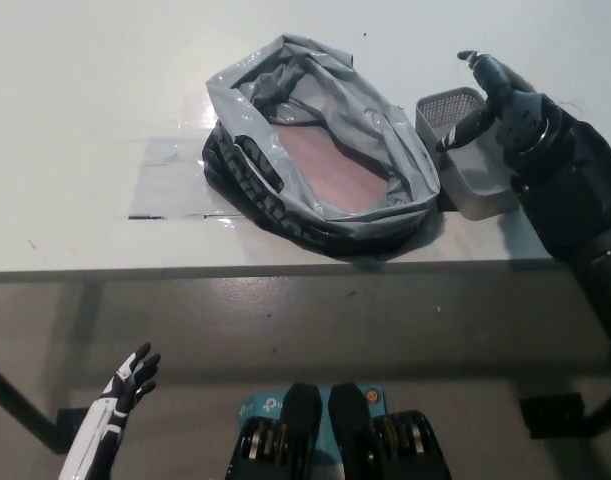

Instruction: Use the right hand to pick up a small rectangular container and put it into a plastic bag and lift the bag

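Observation:
A grey plastic bag (320, 150) lies open on the white table (95, 110), its mouth facing up and a pinkish lining showing inside. Just right of it stands a small grey rectangular container (455, 150), empty. My black right hand (500, 95) hovers over the container's far half with its fingers apart and curved, holding nothing; its forearm covers the container's right side. My white left hand (125, 385) hangs open low at the picture's lower left, below the table edge.
A strip of clear tape (170, 180) lies on the table left of the bag. The table's front edge (285, 270) runs across the middle; grey floor and a black table leg (15, 405) show below it.

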Motion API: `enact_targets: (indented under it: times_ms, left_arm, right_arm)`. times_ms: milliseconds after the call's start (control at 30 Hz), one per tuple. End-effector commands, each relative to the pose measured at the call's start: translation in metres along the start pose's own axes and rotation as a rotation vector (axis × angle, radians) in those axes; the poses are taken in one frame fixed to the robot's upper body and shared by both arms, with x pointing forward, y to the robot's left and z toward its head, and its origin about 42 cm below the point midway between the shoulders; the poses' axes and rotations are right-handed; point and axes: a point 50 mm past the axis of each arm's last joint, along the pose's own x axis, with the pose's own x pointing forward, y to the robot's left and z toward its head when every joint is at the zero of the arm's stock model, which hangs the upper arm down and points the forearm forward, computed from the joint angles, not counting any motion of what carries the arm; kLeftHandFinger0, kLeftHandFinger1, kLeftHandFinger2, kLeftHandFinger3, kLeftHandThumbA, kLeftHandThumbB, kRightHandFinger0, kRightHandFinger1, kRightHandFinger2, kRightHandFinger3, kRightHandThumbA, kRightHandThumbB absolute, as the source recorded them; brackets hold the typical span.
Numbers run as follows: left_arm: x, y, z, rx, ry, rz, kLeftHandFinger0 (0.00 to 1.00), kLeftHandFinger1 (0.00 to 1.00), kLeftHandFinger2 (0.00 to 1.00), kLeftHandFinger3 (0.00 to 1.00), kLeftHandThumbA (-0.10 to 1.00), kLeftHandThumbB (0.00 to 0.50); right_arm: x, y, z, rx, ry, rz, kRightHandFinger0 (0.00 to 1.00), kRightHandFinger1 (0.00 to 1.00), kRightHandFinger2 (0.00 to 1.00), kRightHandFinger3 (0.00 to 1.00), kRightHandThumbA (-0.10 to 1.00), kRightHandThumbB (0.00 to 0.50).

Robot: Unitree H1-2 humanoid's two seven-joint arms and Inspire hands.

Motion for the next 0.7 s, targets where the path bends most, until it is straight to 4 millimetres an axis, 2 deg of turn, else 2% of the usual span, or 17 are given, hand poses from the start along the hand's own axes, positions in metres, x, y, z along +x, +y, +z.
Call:
enact_targets:
  times_ms: [0, 167, 267, 433, 533, 667]
  left_arm:
    - [-0.002, 0.007, 0.01, 0.032, -0.067, -0.011, 1.0, 1.0, 1.0, 1.0, 1.0, 0.47]
    - [-0.002, 0.006, 0.011, 0.033, -0.063, -0.014, 1.0, 1.0, 1.0, 1.0, 1.0, 0.467]
    - [-0.002, 0.006, 0.01, 0.032, -0.07, -0.013, 1.0, 1.0, 1.0, 1.0, 1.0, 0.458]
    - [-0.003, 0.007, 0.009, 0.03, -0.066, -0.011, 1.0, 1.0, 1.0, 1.0, 1.0, 0.465]
    - [-0.002, 0.008, 0.01, 0.037, -0.067, -0.01, 1.0, 1.0, 1.0, 1.0, 1.0, 0.467]
    - [-0.001, 0.008, 0.01, 0.036, -0.073, -0.012, 1.0, 1.0, 1.0, 1.0, 1.0, 0.457]
  right_arm:
    - [-0.001, -0.034, 0.031, -0.021, -0.02, -0.068, 1.0, 1.0, 1.0, 1.0, 0.98, 0.454]
    - [-0.001, -0.034, 0.03, 0.001, -0.008, -0.041, 1.0, 1.0, 1.0, 1.0, 1.0, 0.449]
    - [-0.001, -0.031, 0.028, -0.014, 0.004, -0.026, 1.0, 1.0, 1.0, 1.0, 1.0, 0.476]
    - [0.0, -0.027, 0.023, 0.003, 0.025, 0.0, 1.0, 1.0, 1.0, 1.0, 1.0, 0.457]
    - [0.001, -0.024, 0.02, -0.002, 0.035, 0.024, 1.0, 1.0, 1.0, 1.0, 1.0, 0.474]
    - [0.002, -0.018, 0.017, -0.008, 0.046, 0.046, 1.0, 1.0, 1.0, 1.0, 1.0, 0.472]
